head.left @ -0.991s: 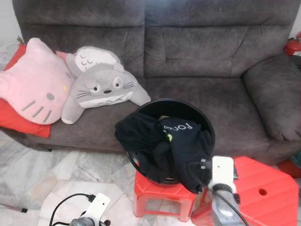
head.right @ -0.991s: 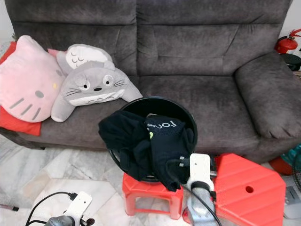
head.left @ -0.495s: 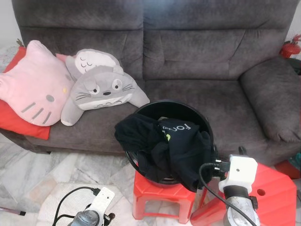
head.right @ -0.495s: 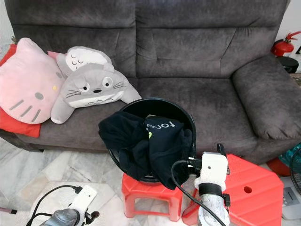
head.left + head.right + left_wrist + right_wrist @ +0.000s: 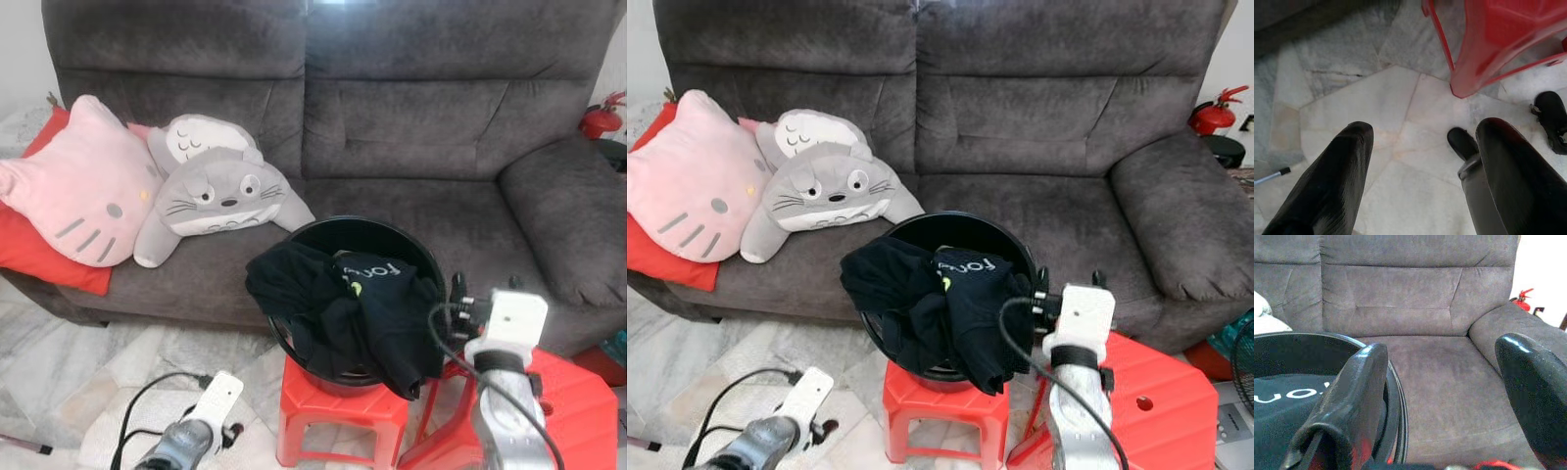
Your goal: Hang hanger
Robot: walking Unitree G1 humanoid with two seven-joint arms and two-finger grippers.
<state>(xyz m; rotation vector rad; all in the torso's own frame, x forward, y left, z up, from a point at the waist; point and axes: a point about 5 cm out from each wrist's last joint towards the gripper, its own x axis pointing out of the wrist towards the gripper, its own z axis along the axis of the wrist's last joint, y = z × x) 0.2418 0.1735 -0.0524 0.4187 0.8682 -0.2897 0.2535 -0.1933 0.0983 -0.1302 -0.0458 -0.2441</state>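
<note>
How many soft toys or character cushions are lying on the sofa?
3, all at the sofa's left end: a pink cat-face cushion furthest left, a grey plush beside it, and a second grey-and-white plush behind that one. Others may be hidden.

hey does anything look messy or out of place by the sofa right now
Yes. Black clothes spill over the front rim of the black basket, which sits tilted on a small red stool. The open right pincer is raised beside it; the left pincer hangs near the floor.
</note>
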